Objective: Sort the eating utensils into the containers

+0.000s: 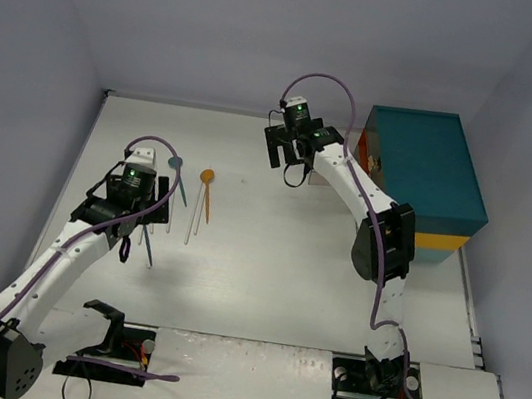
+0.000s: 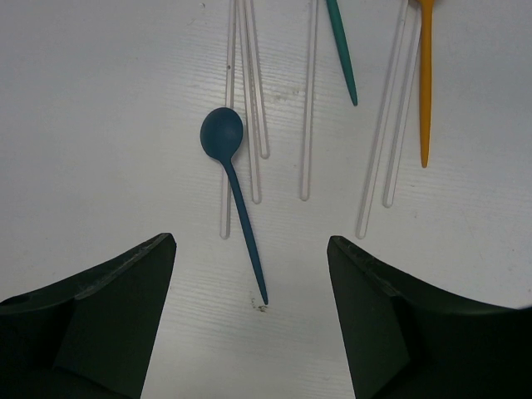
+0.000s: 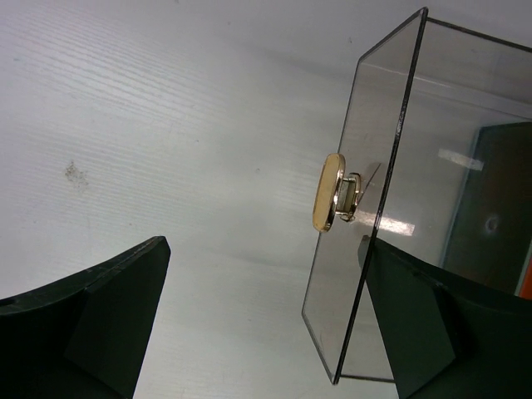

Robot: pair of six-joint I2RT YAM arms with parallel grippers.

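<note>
The blue spoon (image 2: 242,212) lies on the tabletop (image 2: 100,125) beneath the gap of the spread, empty left fingers (image 2: 125,283), handle tip nearest, its length crossing their closing line. The right fingers (image 3: 108,291), likewise spread, face the clear box (image 3: 374,141).

Blue spoon (image 2: 233,188), gold handle (image 3: 329,192)
</note>
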